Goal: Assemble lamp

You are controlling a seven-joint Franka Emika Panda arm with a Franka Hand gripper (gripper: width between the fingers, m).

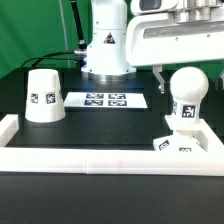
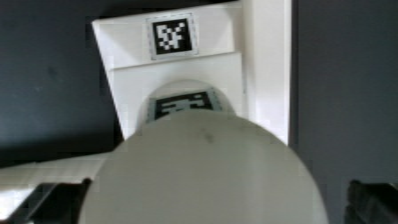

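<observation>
The white round-topped bulb (image 1: 187, 98) stands upright on the flat square base (image 1: 183, 143) at the exterior view's right, by the white rail. My gripper (image 1: 187, 76) is open, with one finger on each side of the bulb's top, not closed on it. In the wrist view the bulb (image 2: 205, 165) fills the foreground between the dark fingertips (image 2: 50, 205), with the tagged base (image 2: 169, 70) beyond it. The tapered shade (image 1: 43, 97) stands mouth down on the black table at the exterior view's left, far from my gripper.
The marker board (image 1: 105, 100) lies flat at the table's middle back, in front of the robot's base (image 1: 106, 45). A white rail (image 1: 90, 157) runs along the front and up both sides; it also shows in the wrist view (image 2: 270, 70) next to the base.
</observation>
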